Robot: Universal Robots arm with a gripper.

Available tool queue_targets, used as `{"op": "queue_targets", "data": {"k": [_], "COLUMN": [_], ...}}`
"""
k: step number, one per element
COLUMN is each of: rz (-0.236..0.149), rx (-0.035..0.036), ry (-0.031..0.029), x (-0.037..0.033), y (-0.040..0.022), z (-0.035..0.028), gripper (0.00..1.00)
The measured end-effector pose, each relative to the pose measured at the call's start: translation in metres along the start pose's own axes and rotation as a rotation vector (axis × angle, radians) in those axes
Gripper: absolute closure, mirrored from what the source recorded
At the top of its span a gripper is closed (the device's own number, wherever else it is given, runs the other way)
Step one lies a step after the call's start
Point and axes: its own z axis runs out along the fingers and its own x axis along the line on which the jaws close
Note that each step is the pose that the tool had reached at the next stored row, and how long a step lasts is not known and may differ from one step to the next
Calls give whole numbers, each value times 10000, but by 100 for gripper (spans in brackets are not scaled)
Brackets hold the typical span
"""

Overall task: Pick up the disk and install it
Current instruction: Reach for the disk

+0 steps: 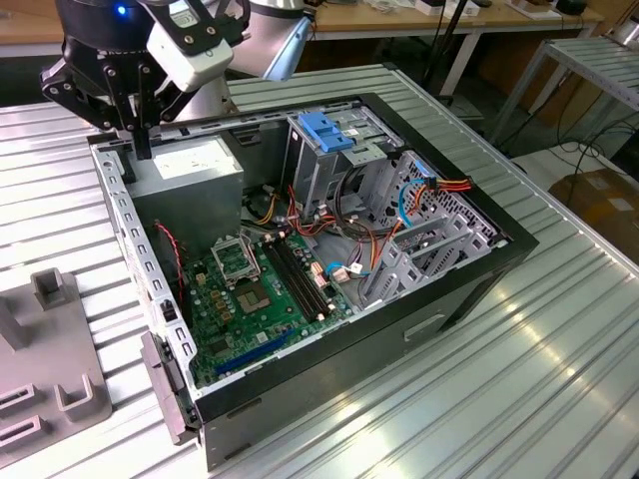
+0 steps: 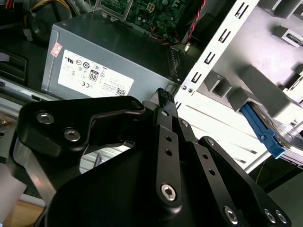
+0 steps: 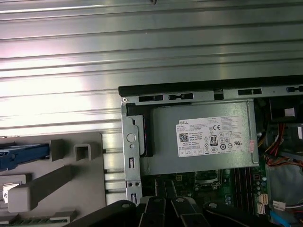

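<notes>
Off to the side of the open computer case (image 1: 469,289), on a grey holder (image 1: 60,394), lies the disk (image 2: 265,135). Its light-blue rail is showing in the second wrist view, but the grey metal body is mostly cut off at the frame edge. Same story in the first wrist view: just a blue end poking in past the border. The holder sits on the ribbed metal bench (image 1: 559,349), just beside the case, and the exterior view slices part of it off too.

On to the pincer (image 2: 164,94): it's well apart from the disk, hanging over the case's corner above the power supply (image 1: 190,165). Its fingers are pressed together as far as I can tell, gripping nothing.

Labels next. There's a white sticker (image 3: 213,136) on the power supply with rows of small print, round approval marks and a square code. A little red-and-white sticker (image 2: 57,48) sits at one corner.

Deeper in lies the green motherboard (image 1: 250,289), and a blue latch (image 1: 324,130) tops the drive cage (image 1: 310,170).
</notes>
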Motion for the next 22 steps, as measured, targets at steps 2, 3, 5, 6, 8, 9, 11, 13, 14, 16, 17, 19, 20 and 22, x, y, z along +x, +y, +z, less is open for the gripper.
{"op": "queue_targets", "data": {"k": [2,3,5,6,8,9,11,13,14,16,17,19,20,22], "rz": [0,0,0,0,0,1,1,1,0,1,1,1,0,0], "rx": [-1,0,0,0,-1,0,0,0,0,0,0,0,-1,0], "ry": [-1,0,0,0,0,0,0,1,1,0,0,1,0,1], "x": [15,23,37,45,64,73,90,104,112,129,137,163,170,185], "y": [-1,-2,-3,-4,-5,-5,-6,-8,-8,-10,-10,-12,-13,-14], "z": [0,0,0,0,-1,-1,-2,-2,-2,-2,-2,-3,-3,-3], "gripper": [90,90,90,90,90,90,90,90,90,90,90,90,90,90]}}
